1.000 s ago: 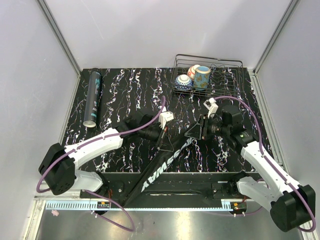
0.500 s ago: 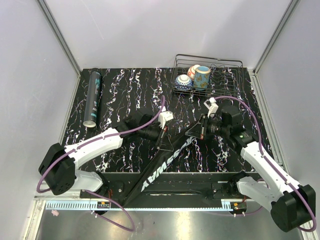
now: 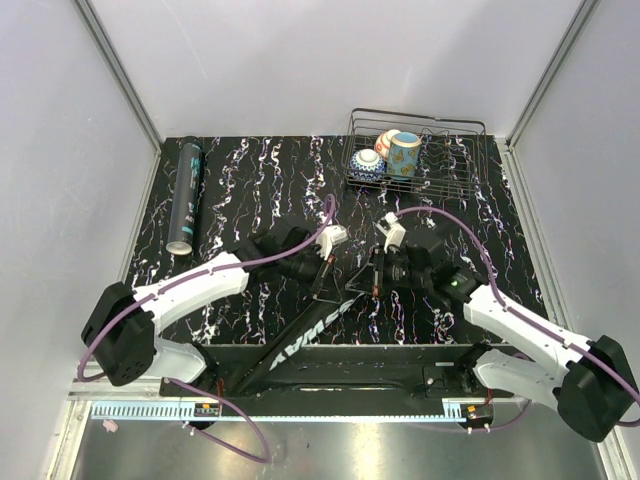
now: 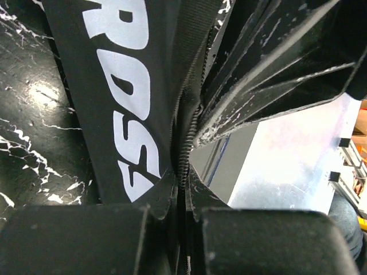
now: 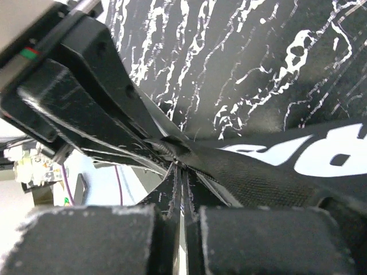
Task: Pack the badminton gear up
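Left pincer (image 3: 321, 277) and right pincer (image 3: 371, 277) each clench the zipper edge of the black CROSSWAY bag (image 3: 312, 333) on the bench (image 3: 260, 170). Next, likely, comes spreading it for the unpacked tube (image 3: 187, 196).

Lab robot cell: white panels (image 3: 330, 60), aluminium frame (image 3: 118, 72).

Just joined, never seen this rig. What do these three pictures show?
These are two robot arms bolted at the near edge of a black marbled table. The wide shot is from a fixed camera above and behind them; each close-up is from a camera on one wrist, looking along its own fingers. On the table: a long black bag with white lettering, a dark tube at far left, a wire basket of painted cups at the back. The left claw and the right claw are each shut on the bag's fabric beside its zip.
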Available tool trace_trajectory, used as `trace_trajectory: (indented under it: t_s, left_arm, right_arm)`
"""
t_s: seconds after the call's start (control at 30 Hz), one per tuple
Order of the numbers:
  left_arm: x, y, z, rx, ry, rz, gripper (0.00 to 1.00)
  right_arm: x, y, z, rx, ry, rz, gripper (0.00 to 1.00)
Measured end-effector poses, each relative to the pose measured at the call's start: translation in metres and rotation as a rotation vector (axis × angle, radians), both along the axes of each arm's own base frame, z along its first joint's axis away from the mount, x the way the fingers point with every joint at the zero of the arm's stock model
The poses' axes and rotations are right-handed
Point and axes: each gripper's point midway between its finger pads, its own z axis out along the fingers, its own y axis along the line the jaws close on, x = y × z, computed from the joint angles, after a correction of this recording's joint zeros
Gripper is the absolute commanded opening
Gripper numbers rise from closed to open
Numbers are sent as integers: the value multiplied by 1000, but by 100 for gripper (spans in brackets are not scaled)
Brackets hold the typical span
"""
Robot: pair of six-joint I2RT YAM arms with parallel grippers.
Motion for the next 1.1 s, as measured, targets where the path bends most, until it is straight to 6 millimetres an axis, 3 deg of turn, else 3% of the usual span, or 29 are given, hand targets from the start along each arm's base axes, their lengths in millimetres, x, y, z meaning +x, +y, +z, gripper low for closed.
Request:
trace_trajectory:
  t_s: [0.07,0.1,0.13,0.27,0.33,0.4,0.5,0.53,0.57,0.67,0.8,0.87,1.0,1.1]
  left_arm:
    - [0,3,-4,20,1,3,13]
    - [1,3,-4,22,-3,3,25]
    - [2,3,-5,24,-9,3,31]
    - [3,3,0,-3,-38,5,47]
    - [-2,8,4,-19,-50,9,80]
    - [-5,12,11,-35,-63,15,80]
    - [-2,16,29,-62,-113,55,57]
    - [0,18,34,-65,-128,80,55]
    - [5,19,38,-67,-148,110,55]
    - [14,25,57,-111,-216,193,67]
    - [21,32,76,-177,-285,273,68]
    - [29,31,78,-180,-300,311,64]
    - [56,33,71,-121,-279,443,75]
    - [79,22,80,-95,-247,485,74]
  right_arm:
    - [-2,1,-11,-17,14,-26,0]
    - [-2,0,-14,-23,17,-38,0]
    - [-1,-1,-17,-27,16,-49,0]
    - [1,-2,-19,-37,9,-72,0]
    - [2,-4,-20,-47,9,-81,0]
    - [2,-6,-22,-64,12,-88,0]
    - [4,-11,-24,-99,24,-113,0]
    - [5,-11,-24,-105,27,-120,0]
    - [6,-12,-22,-108,29,-128,0]
    - [11,-9,-10,-89,24,-142,0]
    - [16,-2,3,-56,27,-149,0]
    - [16,0,6,-45,30,-146,0]
    - [15,0,6,-43,33,-142,0]
    - [15,0,7,-42,30,-140,0]
